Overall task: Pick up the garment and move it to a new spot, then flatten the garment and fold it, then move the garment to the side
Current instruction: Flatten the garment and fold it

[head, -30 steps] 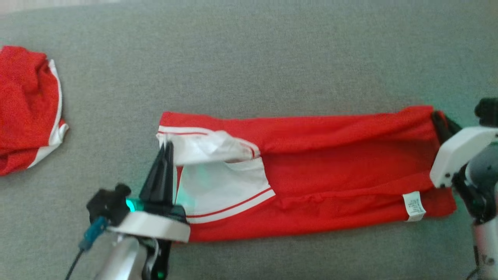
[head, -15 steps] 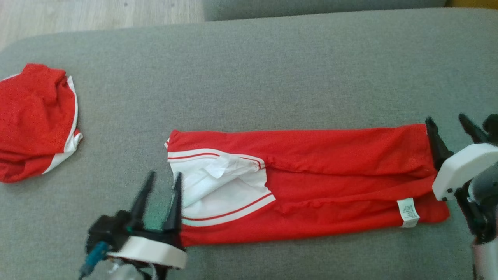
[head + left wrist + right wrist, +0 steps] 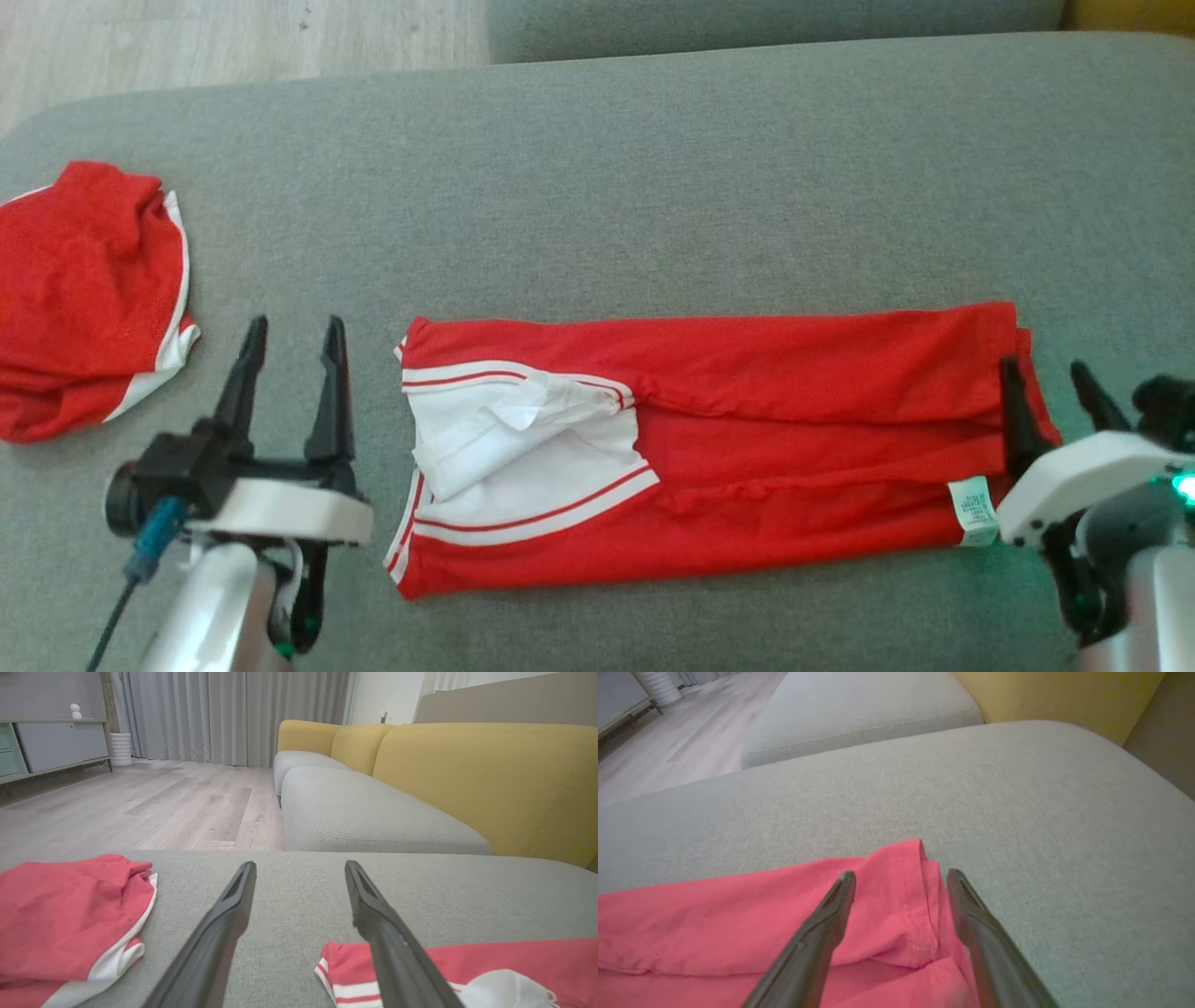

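beside the striped end of the long folded red-and-white garment (image 3: pixel 803 411), the left gripper (image 3: pixel 294 325) stands wide and empty over the grey fabric cushion (image 3: pixel 653 187). the right gripper (image 3: pixel 1043 366), also wide and empty, sits over the opposite hem (image 3: pixel 920 877), whose layered edge its wrist view shows; the left wrist view adds yellow sofa backs (image 3: pixel 467 774) beyond.

No word, brand or number can be read anywhere; the one printed thing is a small white care label (image 3: pixel 974 511) at the right end of the red garment (image 3: pixel 794 420), toward the front edge of the grey seat cushion (image 3: pixel 653 187). Its faint lines of print are too small and blurred to make out.
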Tool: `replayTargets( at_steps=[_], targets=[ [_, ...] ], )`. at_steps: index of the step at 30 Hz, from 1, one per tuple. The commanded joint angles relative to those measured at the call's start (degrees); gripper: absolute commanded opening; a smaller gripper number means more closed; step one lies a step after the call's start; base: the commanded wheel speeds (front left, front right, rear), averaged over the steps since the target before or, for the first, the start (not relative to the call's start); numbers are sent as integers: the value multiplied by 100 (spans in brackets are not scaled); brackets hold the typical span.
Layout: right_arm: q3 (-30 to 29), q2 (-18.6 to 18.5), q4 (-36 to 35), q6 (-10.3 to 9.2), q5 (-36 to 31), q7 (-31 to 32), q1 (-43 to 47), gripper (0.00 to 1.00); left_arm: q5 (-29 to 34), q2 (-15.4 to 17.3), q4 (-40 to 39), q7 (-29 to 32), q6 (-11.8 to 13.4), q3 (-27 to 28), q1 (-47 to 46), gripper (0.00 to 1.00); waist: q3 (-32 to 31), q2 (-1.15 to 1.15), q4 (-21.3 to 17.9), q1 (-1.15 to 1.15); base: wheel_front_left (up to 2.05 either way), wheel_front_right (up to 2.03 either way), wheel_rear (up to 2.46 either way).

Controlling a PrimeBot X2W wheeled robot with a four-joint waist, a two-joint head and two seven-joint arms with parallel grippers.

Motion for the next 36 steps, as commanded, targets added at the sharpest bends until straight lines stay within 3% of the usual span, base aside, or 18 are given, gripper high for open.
replayTargets(
  at_steps=[1, 13, 19, 27, 28, 30, 36],
  targets=[
    [105, -27, -52, -4, -47, -126, -214, 100, 48, 92, -114, -69, -8, 258, -230, 100, 17, 0, -6, 0, 0, 0, 0],
    [-256, -24, 927, -4, -541, -108, -601, 100, 138, -151, -45, -70, -174, 551, -151, 100, 201, 0, -6, 0, 0, 0, 0],
    [-338, -24, 1417, -4, -669, 394, -673, 100, 211, -209, 4, -71, -265, 664, -192, 100, 255, 0, 32, 0, 0, 0, 0],
    [-100, -24, 1491, -4, -552, 814, -687, 98, 286, -299, 4, -71, -342, 820, -198, 100, 264, 0, 2, 0, 0, 0, 0],
    [-81, -24, 1472, -4, -520, 855, -673, 69, 295, -312, 4, -71, -349, 836, -194, 100, 260, 0, -4, 0, 0, 0, 0],
    [-32, -24, 1428, -4, -518, 929, -644, 0, 312, -333, 5, -71, -364, 867, -182, 100, 251, 0, -16, 0, 0, 0, 0],
    [12, -24, 1170, -4, -471, 942, -614, 0, 367, -375, -17, -71, -397, 961, -133, 100, 214, 0, -49, 0, 0, 0, 0]
  ],
)
